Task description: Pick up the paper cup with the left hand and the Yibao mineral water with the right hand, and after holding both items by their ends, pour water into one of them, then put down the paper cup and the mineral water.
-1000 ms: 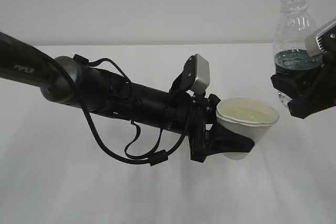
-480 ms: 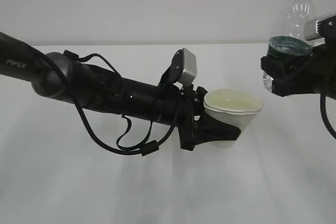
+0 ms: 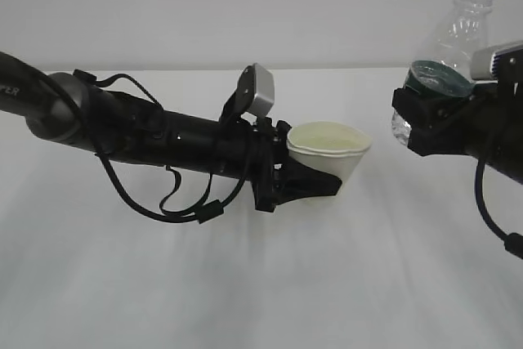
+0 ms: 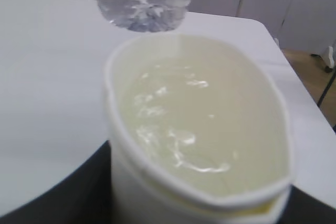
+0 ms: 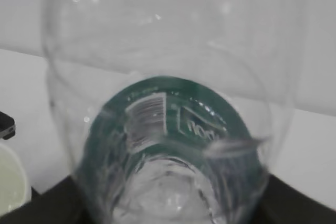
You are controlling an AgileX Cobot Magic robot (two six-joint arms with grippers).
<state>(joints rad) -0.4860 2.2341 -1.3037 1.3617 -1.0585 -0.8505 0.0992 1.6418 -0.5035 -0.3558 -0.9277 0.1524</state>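
My left gripper (image 3: 315,181) is shut on the lower part of the white paper cup (image 3: 328,149) and holds it upright above the table, squeezing it out of round. In the left wrist view the cup (image 4: 199,129) holds water. My right gripper (image 3: 425,128) is shut on the lower part of the Yibao mineral water bottle (image 3: 458,38), held up at the right, neck uppermost and leaning a little right. The bottle fills the right wrist view (image 5: 163,124), its green label showing. Its base (image 4: 143,9) shows above the cup in the left wrist view.
A white table (image 3: 261,284) lies under both arms, against a pale wall. A loose black cable (image 3: 176,202) hangs under the left arm. Another cable (image 3: 490,218) hangs from the right arm at the right edge.
The left arm has drawn back to the left with the cup. The right gripper has moved left and slightly up, and the bottle now leans a little to the right.
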